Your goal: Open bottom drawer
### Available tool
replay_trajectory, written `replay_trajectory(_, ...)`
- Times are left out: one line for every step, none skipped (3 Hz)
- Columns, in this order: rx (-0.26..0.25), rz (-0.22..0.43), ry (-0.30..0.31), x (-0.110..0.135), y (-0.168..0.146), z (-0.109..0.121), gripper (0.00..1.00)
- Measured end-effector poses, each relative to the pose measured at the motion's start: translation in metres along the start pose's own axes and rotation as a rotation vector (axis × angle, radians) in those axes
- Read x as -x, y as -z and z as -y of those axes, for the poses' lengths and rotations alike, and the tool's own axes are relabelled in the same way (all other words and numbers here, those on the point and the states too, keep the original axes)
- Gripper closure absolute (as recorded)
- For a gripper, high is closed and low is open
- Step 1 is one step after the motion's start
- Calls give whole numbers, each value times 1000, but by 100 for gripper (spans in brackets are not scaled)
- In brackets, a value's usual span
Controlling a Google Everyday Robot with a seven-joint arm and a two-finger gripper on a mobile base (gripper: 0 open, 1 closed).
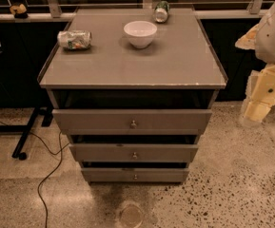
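The gripper point(256, 110) hangs at the far right of the view, beside the cabinet's right flank but well above the height of its top. It touches nothing, and it is fully open.

The bottom drawer point(108, 175) sits well apart from the gripper, lower down and off to the view's left, just above the floor. It has the narrowest of the three grey fronts, and its small round knob point(135, 176) is at centre.

To do the reach well, I judge the arm should drop low first, then come round in front of the cabinet and meet the knob square-on. The knob is small, so the grip wants centring before closing. The pull should then run straight out, level with the floor.

The top drawer and the middle drawer point(103, 153) both overhang the bottom one from this angle, so an approach from above risks clipping their fronts.

A pale round disc point(131, 215) lies on the floor in front, and a black cable point(51, 167) trails at the left.

On the bench point(175, 65) stand a white bowl point(140, 33) and two cans on their sides point(74, 39) point(162, 12), all clear of the work.
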State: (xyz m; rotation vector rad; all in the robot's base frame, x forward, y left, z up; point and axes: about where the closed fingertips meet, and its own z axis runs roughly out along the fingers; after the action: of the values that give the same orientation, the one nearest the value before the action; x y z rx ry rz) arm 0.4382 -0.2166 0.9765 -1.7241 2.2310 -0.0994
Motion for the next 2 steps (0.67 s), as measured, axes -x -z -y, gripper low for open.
replay_trajectory(0, 0, 0, 0, 0, 0, 0)
replay_trajectory(3, 34, -16, -3, -17, -10, 0)
